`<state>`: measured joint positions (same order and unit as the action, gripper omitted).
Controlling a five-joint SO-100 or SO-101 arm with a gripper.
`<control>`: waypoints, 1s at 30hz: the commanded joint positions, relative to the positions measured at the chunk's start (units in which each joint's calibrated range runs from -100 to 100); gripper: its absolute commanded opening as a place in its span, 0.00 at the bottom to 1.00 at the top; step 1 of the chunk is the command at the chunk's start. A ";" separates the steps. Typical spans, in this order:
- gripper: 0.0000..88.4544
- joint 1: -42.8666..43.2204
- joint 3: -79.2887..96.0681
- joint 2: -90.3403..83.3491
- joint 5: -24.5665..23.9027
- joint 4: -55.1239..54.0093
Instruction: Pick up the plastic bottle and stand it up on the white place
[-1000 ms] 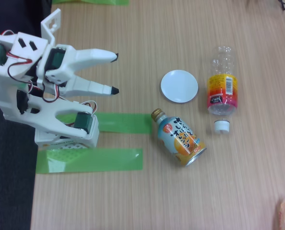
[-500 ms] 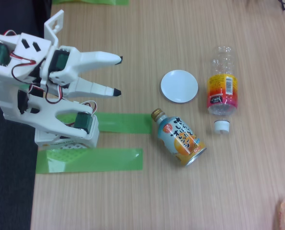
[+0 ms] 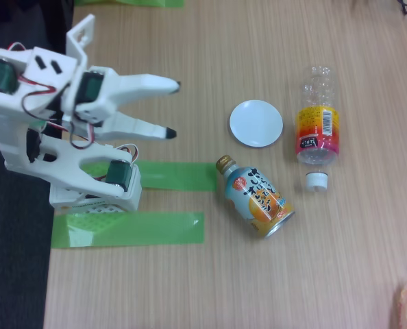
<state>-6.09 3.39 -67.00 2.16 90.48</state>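
Plastic bottle [image 3: 317, 116] lying flat on the wooden table [image 3: 210, 281], white cap [image 3: 316, 180] toward the camera, just right of the white disc [image 3: 256, 123]. Blue-and-orange can [image 3: 257, 199] lying nearby. Gripper [image 3: 174, 110] well apart, jaws spread, empty. Likely risks: rolling on contact, grabbing the can instead.

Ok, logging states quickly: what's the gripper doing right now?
Gripper: open, jaws spread, holding nothing, left of the white disc in the fixed view.
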 commanded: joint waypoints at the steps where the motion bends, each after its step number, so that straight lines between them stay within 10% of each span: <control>1: 0.48 0.16 -2.71 6.23 0.28 -0.44; 30: 0.48 12.46 -50.24 66.88 -0.45 -0.61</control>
<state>5.19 -42.52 -2.53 1.84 90.48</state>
